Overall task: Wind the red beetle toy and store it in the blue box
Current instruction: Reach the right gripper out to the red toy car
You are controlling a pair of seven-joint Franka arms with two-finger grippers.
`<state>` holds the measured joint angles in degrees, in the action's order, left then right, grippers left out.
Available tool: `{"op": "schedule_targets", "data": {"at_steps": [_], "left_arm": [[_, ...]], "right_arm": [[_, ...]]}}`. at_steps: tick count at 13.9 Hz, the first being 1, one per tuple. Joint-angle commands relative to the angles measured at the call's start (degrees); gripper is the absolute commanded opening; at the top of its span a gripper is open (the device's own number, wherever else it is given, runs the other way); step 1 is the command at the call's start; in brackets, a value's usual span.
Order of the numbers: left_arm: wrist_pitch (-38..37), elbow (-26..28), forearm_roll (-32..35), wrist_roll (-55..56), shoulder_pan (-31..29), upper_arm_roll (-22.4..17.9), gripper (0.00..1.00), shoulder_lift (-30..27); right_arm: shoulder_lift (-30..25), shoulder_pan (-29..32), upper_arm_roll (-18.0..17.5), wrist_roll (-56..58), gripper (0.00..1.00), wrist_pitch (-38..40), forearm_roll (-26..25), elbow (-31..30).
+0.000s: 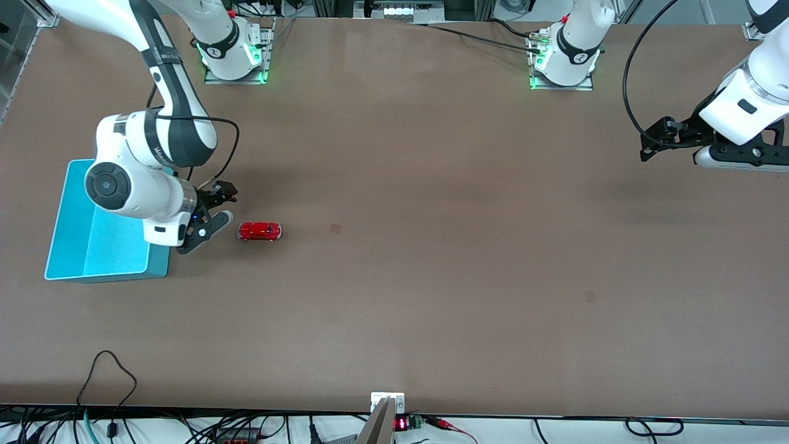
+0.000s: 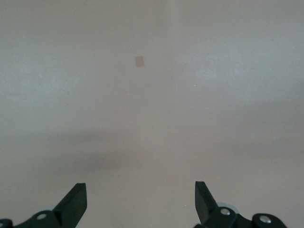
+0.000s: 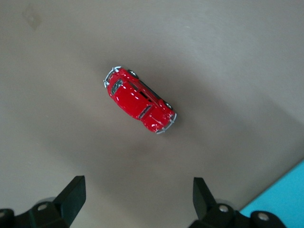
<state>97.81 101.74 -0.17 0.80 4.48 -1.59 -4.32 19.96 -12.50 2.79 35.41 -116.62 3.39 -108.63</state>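
The red beetle toy [image 1: 259, 231] stands on its wheels on the brown table, beside the blue box [image 1: 61, 209] at the right arm's end. My right gripper [image 1: 208, 229] hangs open and empty over the table between the box's corner and the toy. In the right wrist view the toy [image 3: 140, 100] lies ahead of the open fingertips [image 3: 73, 192], apart from them, and a corner of the box [image 3: 280, 204] shows. The box's inside looks empty where it shows; the arm hides part of it. My left gripper [image 1: 739, 157] waits open over bare table at the left arm's end, its fingers [image 2: 76, 197] empty.
Small darker patches mark the tabletop [image 1: 335, 227] [image 1: 590, 296]; one shows in the left wrist view [image 2: 139, 61]. The arm bases [image 1: 234, 55] [image 1: 564, 61] stand at the table edge farthest from the front camera. Cables and a small device [image 1: 388, 413] lie along the nearest edge.
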Motion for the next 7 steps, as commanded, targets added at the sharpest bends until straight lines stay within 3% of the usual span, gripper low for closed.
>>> {"op": "schedule_targets", "data": {"at_steps": [1,7], "left_arm": [[-0.4,-0.2,-0.1,-0.6,-0.6,-0.1,1.0,-0.8],[-1.0,-0.3,-0.1,-0.5,-0.6,-0.1,1.0,-0.4]], "right_arm": [[-1.2,-1.1,0.2,10.2,1.0,-7.5,-0.1,-6.6],[3.2,-4.7,-0.2,19.1,1.0,-18.8,0.0,-9.7]]}}
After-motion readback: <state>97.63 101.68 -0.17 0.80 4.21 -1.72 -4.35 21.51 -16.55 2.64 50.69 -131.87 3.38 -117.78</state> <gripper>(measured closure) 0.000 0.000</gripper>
